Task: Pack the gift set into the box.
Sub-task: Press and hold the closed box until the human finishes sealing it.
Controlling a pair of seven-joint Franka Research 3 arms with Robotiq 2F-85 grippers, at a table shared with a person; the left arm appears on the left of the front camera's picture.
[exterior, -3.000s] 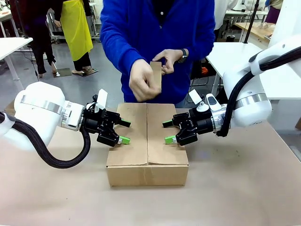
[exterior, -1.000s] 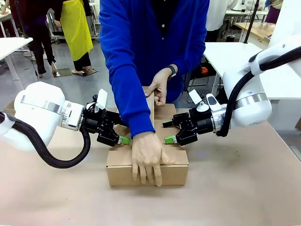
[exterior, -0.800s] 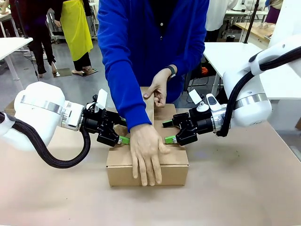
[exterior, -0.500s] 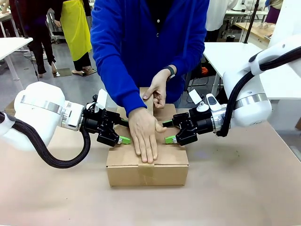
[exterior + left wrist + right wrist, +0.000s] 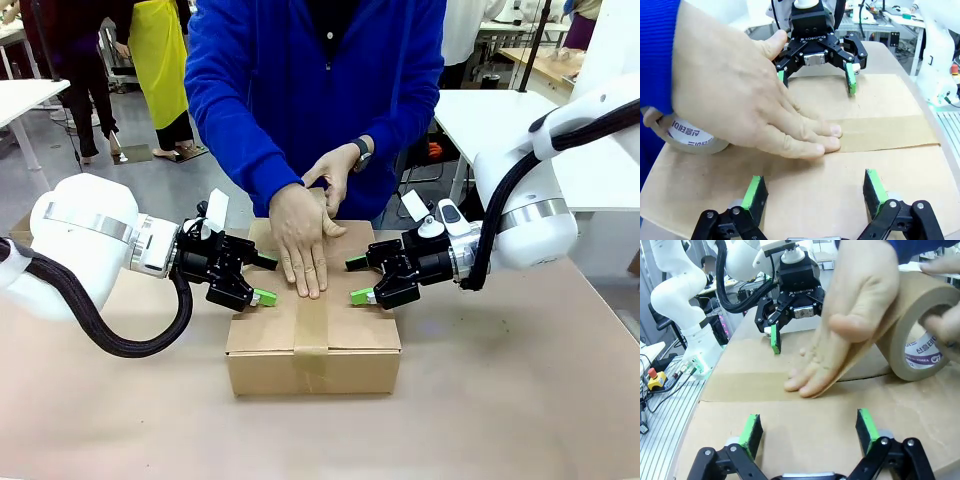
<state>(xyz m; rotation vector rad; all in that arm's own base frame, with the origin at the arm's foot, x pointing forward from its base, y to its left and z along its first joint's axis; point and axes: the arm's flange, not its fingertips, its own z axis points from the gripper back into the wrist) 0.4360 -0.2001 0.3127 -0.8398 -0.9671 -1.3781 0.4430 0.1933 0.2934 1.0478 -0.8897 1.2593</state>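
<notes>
Front view: the box point(image 5: 313, 305) sits on the counter point(image 5: 520, 400) between the two robot hands. Its flaps are shut. Its long way runs from the robot toward the person. A strip of brown tape point(image 5: 311, 335) lies along the middle seam and goes down over the near side. The left hand point(image 5: 262, 280) is over the left edge of the box top and the right hand point(image 5: 358, 280) is over the right edge. Both are wide open and hold nothing. They look about as near to the box as each other. I cannot tell if the pads touch the cardboard. The person's flat hand point(image 5: 300, 240) presses the tape down on the far half of the top. The person's other hand point(image 5: 333, 172) is just behind it. The gift set must be inside, if it is packed at all.

Left wrist view: the left hand's two green pads point(image 5: 754, 196) are spread wide, low over the box top. The person's flat hand lies across the tape. A tape roll point(image 5: 687, 139) is behind it, at the box's far end. The right hand faces this way from the other edge.

Right wrist view: the right hand's pads point(image 5: 866, 429) are spread wide over the plain brown cardboard. The roll is big and close, with fingers in its hole. To my eye, the seam still needs tape on the far part.
</notes>
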